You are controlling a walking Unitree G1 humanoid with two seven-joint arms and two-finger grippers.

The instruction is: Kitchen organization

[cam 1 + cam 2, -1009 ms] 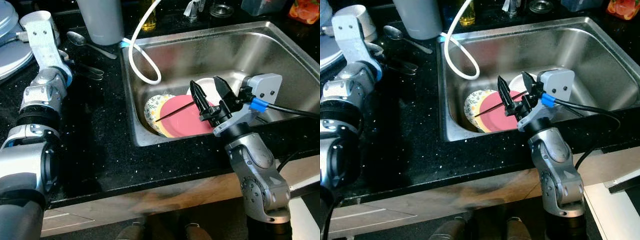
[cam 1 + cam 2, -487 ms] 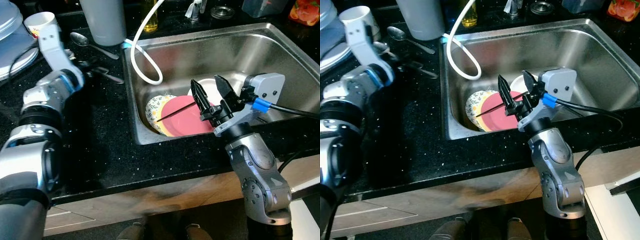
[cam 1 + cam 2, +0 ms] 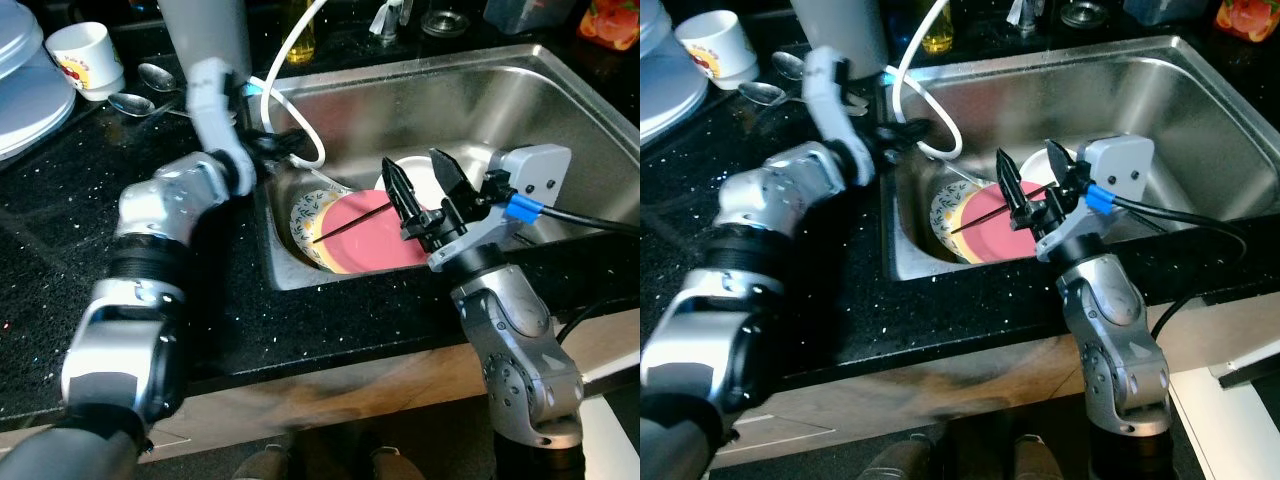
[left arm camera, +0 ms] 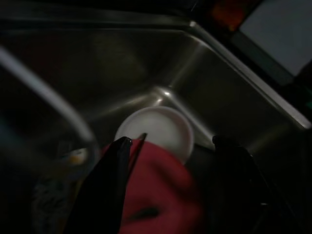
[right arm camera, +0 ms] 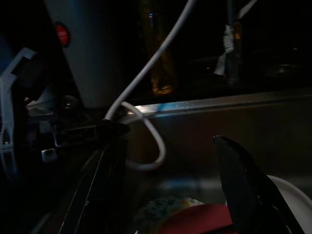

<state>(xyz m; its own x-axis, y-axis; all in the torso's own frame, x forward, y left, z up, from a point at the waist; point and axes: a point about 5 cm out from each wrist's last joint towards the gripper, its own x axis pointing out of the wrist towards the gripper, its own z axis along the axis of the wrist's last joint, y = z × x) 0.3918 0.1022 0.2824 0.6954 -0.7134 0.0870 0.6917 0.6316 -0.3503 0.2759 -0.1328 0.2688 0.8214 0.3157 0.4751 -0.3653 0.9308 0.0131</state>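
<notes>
Plates lie stacked in the sink (image 3: pixel 560 90): a pink plate (image 3: pixel 370 235) on top, just below and beyond the right gripper (image 3: pixel 425 190), whose fingers are spread wide and hold nothing. A white bowl (image 4: pixel 156 131) sits behind it. Farther off, the left gripper (image 3: pixel 275 150) reaches over the sink's rim, fingers apart, empty, beside the white hose (image 3: pixel 290 110).

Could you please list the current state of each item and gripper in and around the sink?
left gripper: open, empty, reaching over the sink's left rim.
right gripper: open, empty, above the plates.
sink: holds dishes, no standing water visible.
red plate: lies on top of the stack.
chopstick: rests across the red plate.
floral plate: partly under the red plate.
white bowl: upright, behind the red plate.
white hose: loops into the sink.
mug: upright on the counter.
</notes>
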